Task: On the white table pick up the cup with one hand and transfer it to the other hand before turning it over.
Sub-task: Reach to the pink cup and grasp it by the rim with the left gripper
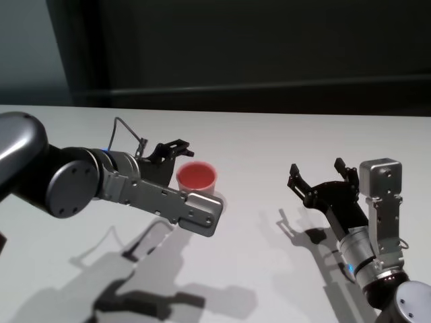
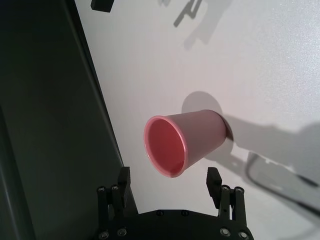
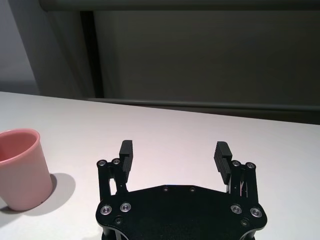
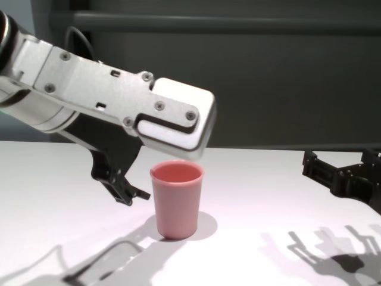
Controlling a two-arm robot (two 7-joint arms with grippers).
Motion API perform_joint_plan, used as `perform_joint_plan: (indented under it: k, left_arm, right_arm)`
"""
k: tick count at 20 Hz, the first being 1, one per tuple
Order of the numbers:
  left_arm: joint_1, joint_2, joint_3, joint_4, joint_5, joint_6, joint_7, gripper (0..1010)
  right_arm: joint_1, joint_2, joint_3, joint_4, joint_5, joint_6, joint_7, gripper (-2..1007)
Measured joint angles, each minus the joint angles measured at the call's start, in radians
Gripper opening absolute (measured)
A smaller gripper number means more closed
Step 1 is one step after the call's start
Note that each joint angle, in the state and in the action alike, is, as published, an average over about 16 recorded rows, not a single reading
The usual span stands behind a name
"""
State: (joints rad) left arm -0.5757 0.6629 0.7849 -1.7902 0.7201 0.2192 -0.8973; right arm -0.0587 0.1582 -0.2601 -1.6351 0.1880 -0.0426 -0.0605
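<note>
The pink cup [image 1: 196, 177] stands upright, mouth up, on the white table [image 1: 269, 141]. My left gripper [image 1: 176, 155] is open, low over the table right beside the cup on its far left side. In the left wrist view the cup [image 2: 185, 142] lies just beyond the spread fingertips [image 2: 123, 178], and nothing is held. In the chest view the cup [image 4: 177, 199] stands under my left wrist, with one finger [image 4: 122, 185] beside it. My right gripper [image 1: 317, 168] is open and empty, hovering to the cup's right; its wrist view shows the cup [image 3: 20, 170] off to one side.
A dark wall and a rail [image 1: 269, 87] run behind the table's far edge. Shadows of both arms fall on the table's near part [image 1: 155, 296]. Bare tabletop lies between the cup and my right gripper [image 4: 340, 161].
</note>
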Motion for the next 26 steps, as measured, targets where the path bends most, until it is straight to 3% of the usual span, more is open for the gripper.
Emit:
perform_joint_plan:
  k: [11,26]
  left_arm:
    - [-0.071,-0.048,0.073,0.045,0.032,0.001,-0.066,1001]
    - [-0.123,-0.097,0.147,0.139,0.088,0.003,-0.093,1001]
  right_arm:
    - [0.000,0.000,0.000,0.000,0.000,0.000,0.000,1000]
    - [0.000,0.000,0.000,0.000,0.000,0.000,0.000,1000]
